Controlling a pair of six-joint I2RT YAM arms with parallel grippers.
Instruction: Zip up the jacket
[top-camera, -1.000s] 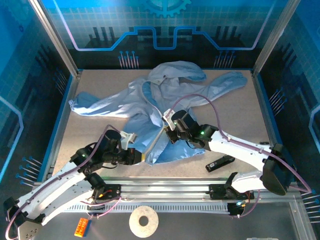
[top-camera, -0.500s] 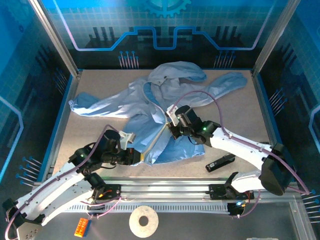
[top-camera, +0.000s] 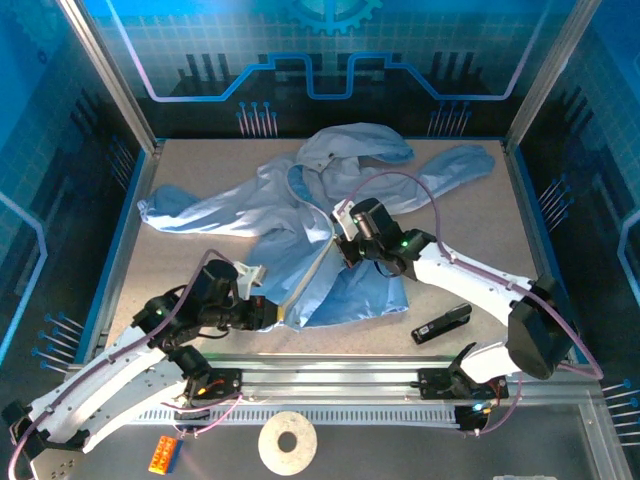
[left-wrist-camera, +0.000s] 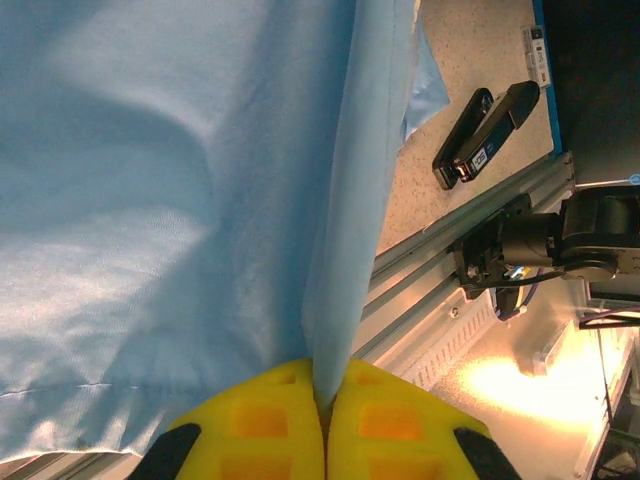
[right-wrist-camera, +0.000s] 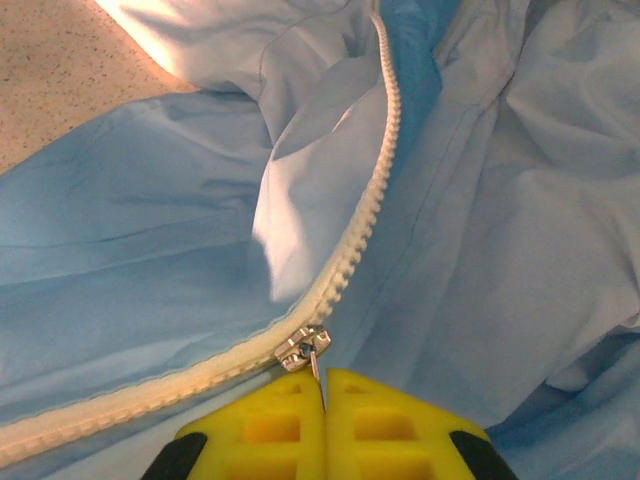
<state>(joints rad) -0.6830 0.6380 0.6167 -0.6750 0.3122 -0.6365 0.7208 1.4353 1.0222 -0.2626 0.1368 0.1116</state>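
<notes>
Black clip-like device (top-camera: 441, 325) lies flat on speckled table (top-camera: 480, 240), 4 o'clock, near front edge. White ring (top-camera: 287, 442) at 6 o'clock. Orange block (top-camera: 163, 454) at 7 o'clock.

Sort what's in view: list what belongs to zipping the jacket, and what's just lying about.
In the job:
jacket
zipper slider, its tab pinched by the right gripper
left gripper, clamped on the jacket's bottom edge

Lying about:
black handheld device on the table
white ring and orange block on the near ledge
</notes>
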